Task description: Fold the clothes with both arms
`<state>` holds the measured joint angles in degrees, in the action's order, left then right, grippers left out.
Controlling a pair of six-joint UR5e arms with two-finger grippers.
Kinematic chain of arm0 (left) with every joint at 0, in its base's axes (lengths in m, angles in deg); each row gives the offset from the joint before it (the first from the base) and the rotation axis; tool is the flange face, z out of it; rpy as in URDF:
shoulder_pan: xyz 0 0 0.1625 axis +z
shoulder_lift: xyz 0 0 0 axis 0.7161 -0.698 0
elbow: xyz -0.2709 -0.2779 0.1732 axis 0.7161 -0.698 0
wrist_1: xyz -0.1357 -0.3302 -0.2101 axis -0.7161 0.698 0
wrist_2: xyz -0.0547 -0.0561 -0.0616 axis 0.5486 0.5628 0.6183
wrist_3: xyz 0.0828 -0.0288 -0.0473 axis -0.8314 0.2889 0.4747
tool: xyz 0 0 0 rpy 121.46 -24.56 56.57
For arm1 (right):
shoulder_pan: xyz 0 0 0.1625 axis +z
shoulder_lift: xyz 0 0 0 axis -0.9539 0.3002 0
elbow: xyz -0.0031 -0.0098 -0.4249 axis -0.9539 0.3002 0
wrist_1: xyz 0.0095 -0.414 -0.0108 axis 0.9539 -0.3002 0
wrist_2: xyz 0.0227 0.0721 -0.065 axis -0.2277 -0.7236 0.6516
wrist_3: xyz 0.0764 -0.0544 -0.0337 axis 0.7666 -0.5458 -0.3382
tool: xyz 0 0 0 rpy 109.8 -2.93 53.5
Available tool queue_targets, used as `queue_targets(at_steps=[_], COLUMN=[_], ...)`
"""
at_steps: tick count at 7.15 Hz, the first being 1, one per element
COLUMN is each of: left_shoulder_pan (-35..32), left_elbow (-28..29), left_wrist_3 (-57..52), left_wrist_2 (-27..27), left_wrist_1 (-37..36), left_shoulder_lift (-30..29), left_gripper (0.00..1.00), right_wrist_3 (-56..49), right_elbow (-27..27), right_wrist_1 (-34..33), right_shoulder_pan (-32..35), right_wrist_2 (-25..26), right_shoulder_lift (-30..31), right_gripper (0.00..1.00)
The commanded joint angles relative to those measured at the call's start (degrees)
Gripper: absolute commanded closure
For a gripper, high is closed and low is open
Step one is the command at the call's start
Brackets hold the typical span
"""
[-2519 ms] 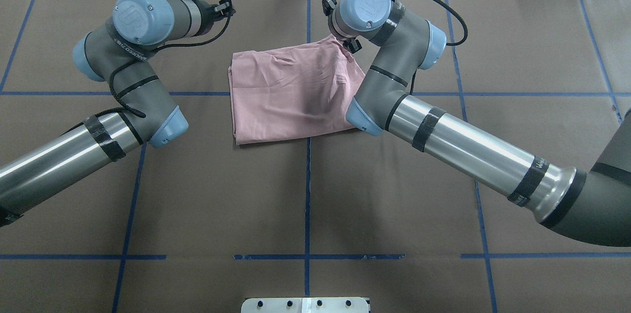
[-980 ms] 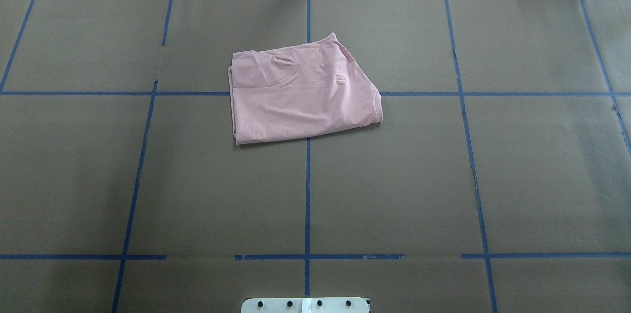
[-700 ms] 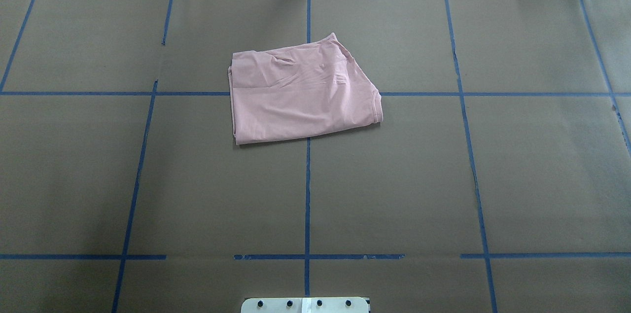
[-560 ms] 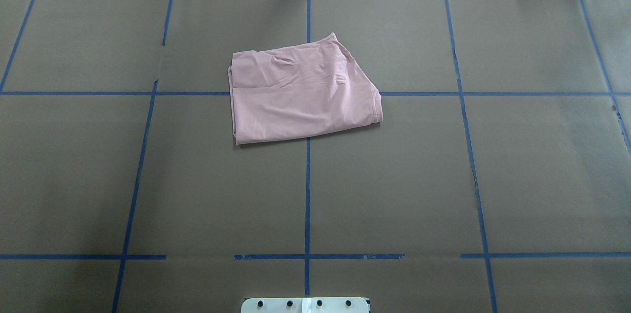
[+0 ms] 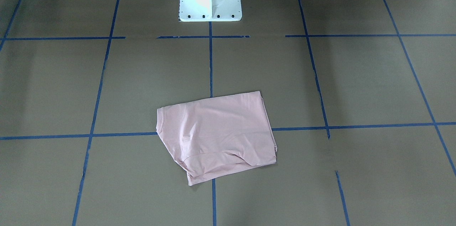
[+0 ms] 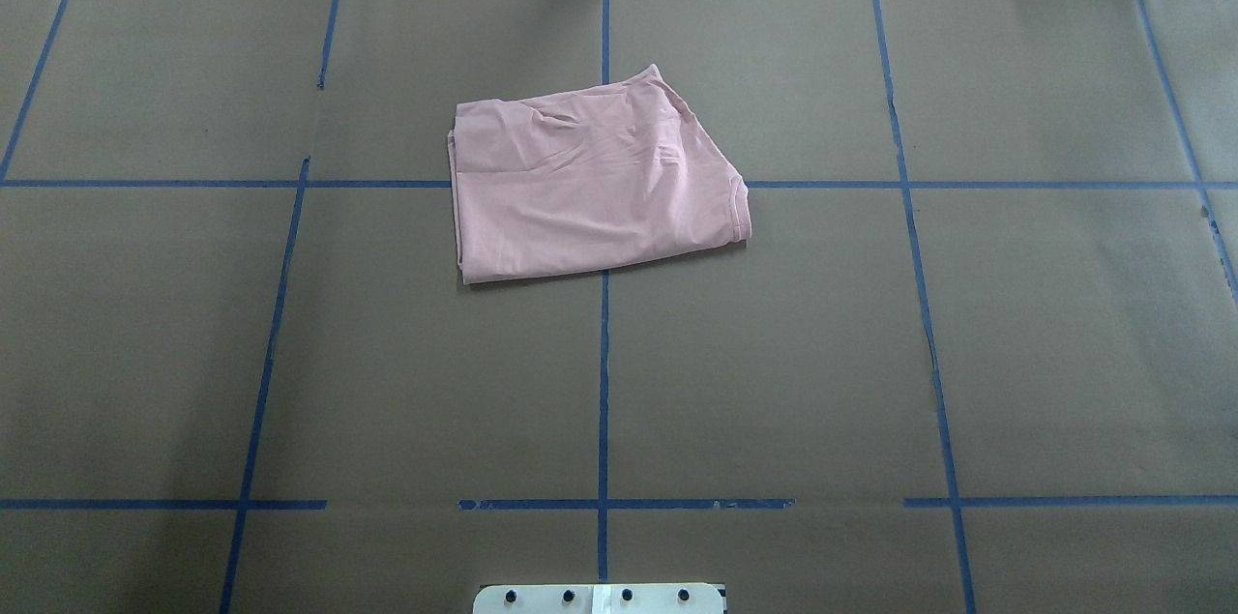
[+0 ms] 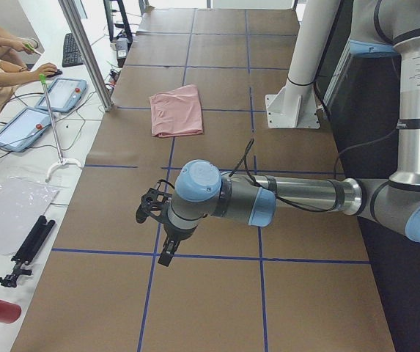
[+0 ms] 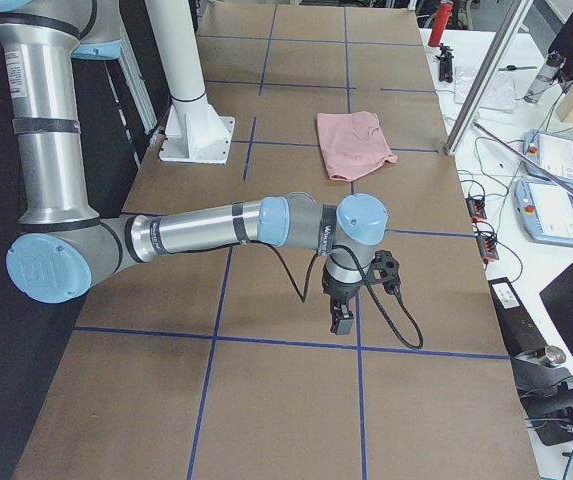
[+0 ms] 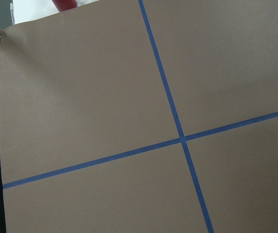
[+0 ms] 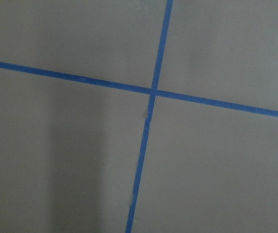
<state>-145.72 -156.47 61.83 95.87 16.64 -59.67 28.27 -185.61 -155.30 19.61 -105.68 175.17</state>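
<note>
Exterior left puts the left arm (image 7: 268,198) nearest us, its pincer (image 7: 167,253) hanging above the brown surface (image 6: 774,382) near a blue tape line (image 7: 210,257); we cannot tell whether it is released or clenched. Exterior right shows the right pincer (image 8: 341,318) likewise, equally unreadable. Only these side views catch the arms; overhead exterior gives us the folded pink T-shirt (image 6: 590,179), lying flat across a tape crossing farther off.

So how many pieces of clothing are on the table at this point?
1. A folded pink T-shirt lies on the brown paper, astride the centre tape line. No other garment shows in any view.
</note>
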Motion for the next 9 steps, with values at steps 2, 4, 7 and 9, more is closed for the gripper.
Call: queue_targets(at_steps=[2,4,7,9], left_shoulder_pan=[2.42,5.33,6.74,7.96], left_elbow=[-0.95,-0.51,0.02,-0.77], left_wrist_3=[2.56,3.81,3.99,4.08], left_wrist_2=[-1.18,-6.17,-5.32,-4.1], left_wrist_1=[-0.28,-0.9,-1.52,-1.69], left_shoulder_lift=[0.84,0.58,0.49,0.49], left_gripper=[0.0,0.0,0.0,0.0], right_wrist_3=[-0.31,-0.23,0.21,0.04], right_elbow=[0.05,0.66,3.13,4.97], right_wrist_1=[0.23,0.23,2.23,5.48], right_shoulder_pan=[-0.03,-0.03,-1.0,-1.0], right_wrist_2=[-0.2,-0.29,-0.55,-0.64], right_shoulder_lift=[0.28,0.28,0.28,0.37], right_gripper=[0.0,0.0,0.0,0.0])
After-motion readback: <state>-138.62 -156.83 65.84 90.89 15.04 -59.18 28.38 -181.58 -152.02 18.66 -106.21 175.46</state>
